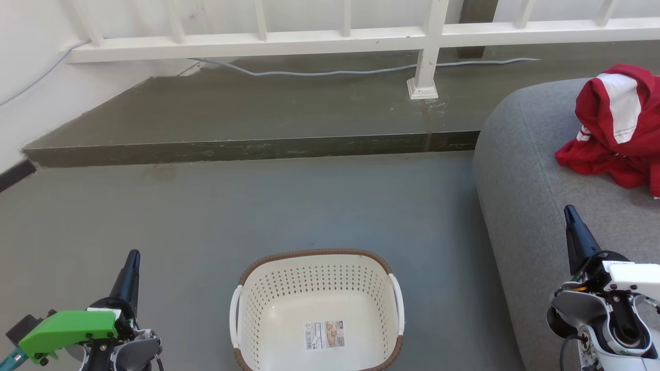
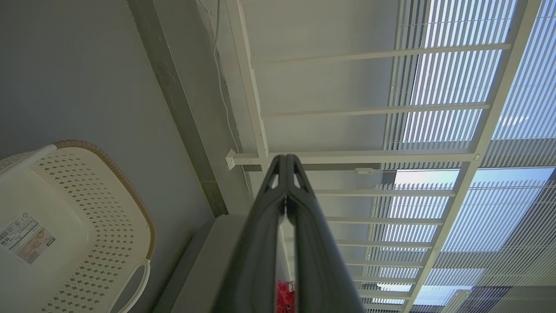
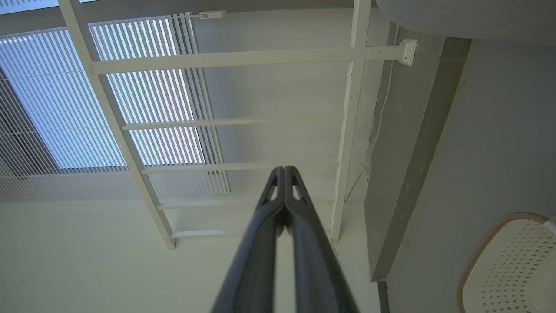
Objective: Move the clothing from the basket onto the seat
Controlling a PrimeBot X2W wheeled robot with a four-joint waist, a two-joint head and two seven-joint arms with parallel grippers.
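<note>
Head view: basket [image 1: 314,253] holds 1 sticker [image 1: 324,335]; clothing [image 1: 619,129] on seat [image 1: 526,185]; left tool [image 1: 133,254], right tool [image 1: 569,209] pinched closed.

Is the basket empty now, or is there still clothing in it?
Empty. The basket shows its bare bottom with only the barcode sticker on it; the red clothing lies bunched on the grey seat.

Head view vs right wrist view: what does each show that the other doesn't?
Head, not right wrist: red thin-fabric clothing heaped on the grey upholstered seat, the barcode sticker in the cream perforated plastic basket, the shut left gripper. Right wrist, not head: slatted window blinds. Both: the basket, the white barred railing, the shut right gripper.
</note>
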